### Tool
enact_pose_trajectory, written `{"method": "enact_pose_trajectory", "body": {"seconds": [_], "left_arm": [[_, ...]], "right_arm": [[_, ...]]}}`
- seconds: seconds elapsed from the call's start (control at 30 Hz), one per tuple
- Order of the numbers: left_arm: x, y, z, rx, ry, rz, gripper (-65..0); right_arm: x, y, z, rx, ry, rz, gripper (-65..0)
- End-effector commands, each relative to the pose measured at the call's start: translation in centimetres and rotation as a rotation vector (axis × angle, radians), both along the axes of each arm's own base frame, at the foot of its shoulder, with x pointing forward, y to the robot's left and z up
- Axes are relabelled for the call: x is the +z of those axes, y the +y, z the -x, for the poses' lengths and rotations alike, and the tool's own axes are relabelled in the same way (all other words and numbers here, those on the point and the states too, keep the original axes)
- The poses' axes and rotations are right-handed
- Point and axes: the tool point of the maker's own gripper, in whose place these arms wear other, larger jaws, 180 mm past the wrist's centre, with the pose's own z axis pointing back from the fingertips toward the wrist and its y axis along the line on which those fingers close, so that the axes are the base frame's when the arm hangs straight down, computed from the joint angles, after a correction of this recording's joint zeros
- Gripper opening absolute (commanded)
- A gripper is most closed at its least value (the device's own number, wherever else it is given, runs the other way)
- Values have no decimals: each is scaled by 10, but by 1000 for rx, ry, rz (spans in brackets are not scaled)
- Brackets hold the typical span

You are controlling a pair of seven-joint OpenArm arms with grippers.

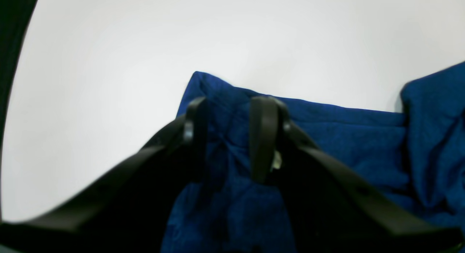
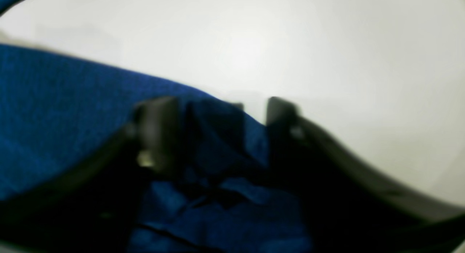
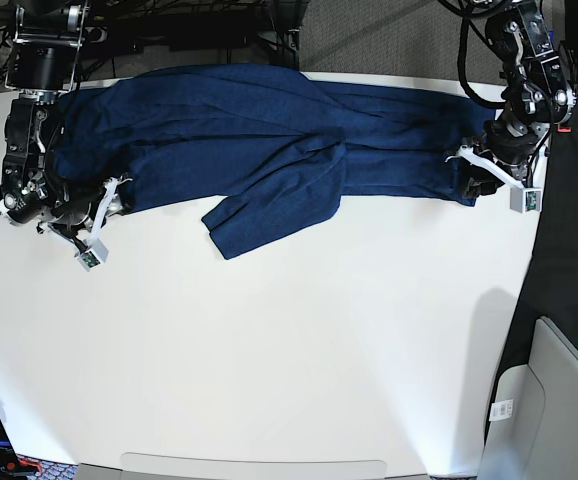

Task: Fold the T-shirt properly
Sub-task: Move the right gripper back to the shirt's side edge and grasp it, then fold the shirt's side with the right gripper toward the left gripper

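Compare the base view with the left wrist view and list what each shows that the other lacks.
Only the base view shows the whole T-shirt spread along the far side of the white table, one sleeve folded across its front, plus the right gripper at the garment's other end. Only the left wrist view shows the left gripper fingers straddling a fabric corner up close. Both show blue cloth on the white table and the left gripper at the shirt's edge.

Base view overhead above the table (image 3: 289, 340), 2 wrist views close behind their fingers, all sharing the T-shirt (image 3: 259, 150)
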Motion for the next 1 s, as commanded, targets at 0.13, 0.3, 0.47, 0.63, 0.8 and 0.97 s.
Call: {"method": "enact_pose_trajectory", "body": {"seconds": [0.13, 0.3, 0.47, 0.63, 0.8, 0.97], "left_arm": [[10, 2, -6, -5, -37, -8, -460], [11, 2, -6, -5, -39, -8, -460], [11, 2, -6, -5, -39, -8, -460], [11, 5, -5, 2, -39, -10, -460], [11, 3, -6, -2, -40, -9, -460], [11, 3, -7, -4, -41, -9, -460]], "right_arm": [[-7, -7, 14, 44, 73, 61, -650], [8, -1, 11, 67, 38, 63, -644], [33, 3, 16, 75, -29, -20, -644], [42, -10, 37, 42, -21, -84, -644], [51, -16, 60, 60, -21, -103, -644], [60, -24, 82, 73, -16, -89, -644]]}}
